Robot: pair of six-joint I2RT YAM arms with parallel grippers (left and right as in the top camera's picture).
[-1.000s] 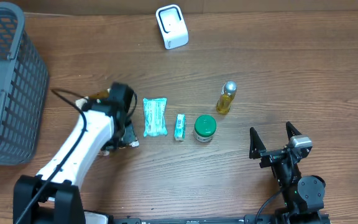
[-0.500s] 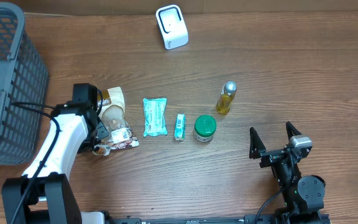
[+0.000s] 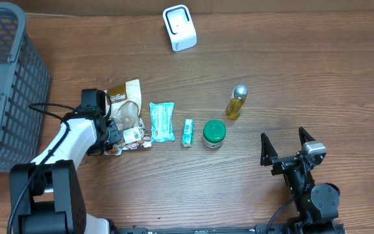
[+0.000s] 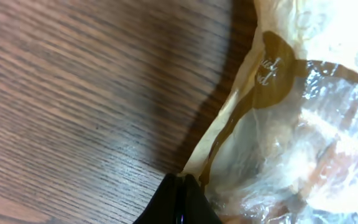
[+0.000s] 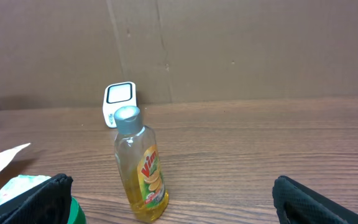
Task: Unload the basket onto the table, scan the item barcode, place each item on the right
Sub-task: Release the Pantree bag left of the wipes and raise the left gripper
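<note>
Overhead check first. Found snack bag (image 3: 128, 110), clear film with brown print, lying flat left of centre on the worktop (image 3: 317, 65). Noted crumpled lower end with a printed label facing up. Confirmed left gripper (image 3: 111, 133) clenched on the bag's left edge, arm reaching in from the near left corner. Checked left wrist view: black fingertips (image 4: 178, 200) pressed together with no gap, bag film (image 4: 291, 124) running down into them, wood grain to the left.

Recorded light blue wipes pack (image 3: 162, 121) just beside the bag on its right; cannot tell whether touching. Recorded small teal tube (image 3: 187, 132) next in the row, then green-lidded jar (image 3: 213, 133), each apart from its neighbour. Observed bottle of yellow liquid (image 3: 237, 102) upright, near the jar on the far-right side of it.

Located white scanner (image 3: 179, 27) near the far edge, about centre, well apart from the bag. Located grey mesh basket (image 3: 18, 97) at the far left corner.

Found right gripper (image 3: 288, 146) near the near edge on the right, fingers spread wide, grasping nothing, well apart from every item.
</note>
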